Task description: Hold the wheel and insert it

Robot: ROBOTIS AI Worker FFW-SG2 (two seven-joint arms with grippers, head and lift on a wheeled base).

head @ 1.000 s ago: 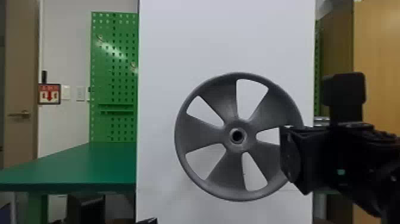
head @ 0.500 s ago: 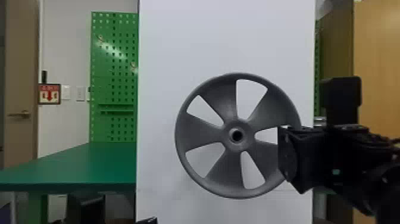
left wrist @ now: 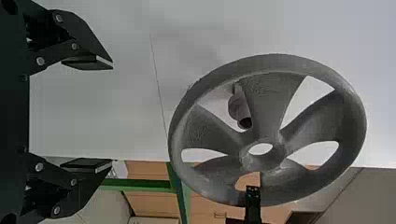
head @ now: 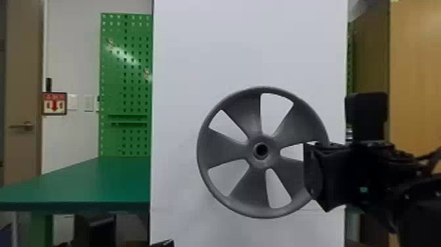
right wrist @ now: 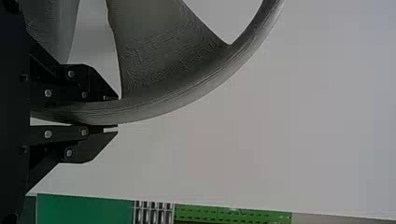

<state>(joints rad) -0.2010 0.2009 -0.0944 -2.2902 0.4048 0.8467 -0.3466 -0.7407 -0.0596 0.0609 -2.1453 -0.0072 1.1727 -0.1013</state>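
Note:
In the head view, the grey spoked wheel (head: 259, 184) stands upright before the white panel (head: 249, 49); my right gripper (head: 315, 174) is at its right-hand rim. The right wrist view has the right gripper (right wrist: 114, 113) shut on the rim of the wheel (right wrist: 163, 100), one finger on either side. At the head view's bottom edge the tip of my left gripper (head: 163, 243) shows. It stands open with nothing between its fingers in the left wrist view, the left gripper (left wrist: 112, 114) being apart from the wheel (left wrist: 268, 100). Through a gap between spokes a grey peg (left wrist: 239, 111) shows, beside the hub.
To the left of the panel is a green table (head: 82, 187) with a green pegboard (head: 126, 82) behind it. A door (head: 23, 98) is at the far left. Wooden panelling (head: 416, 75) stands at the right, behind the right arm.
The wheel and my right gripper have moved away from the head camera, towards the white panel, so the wheel looks smaller. The grip on the rim stays the same.

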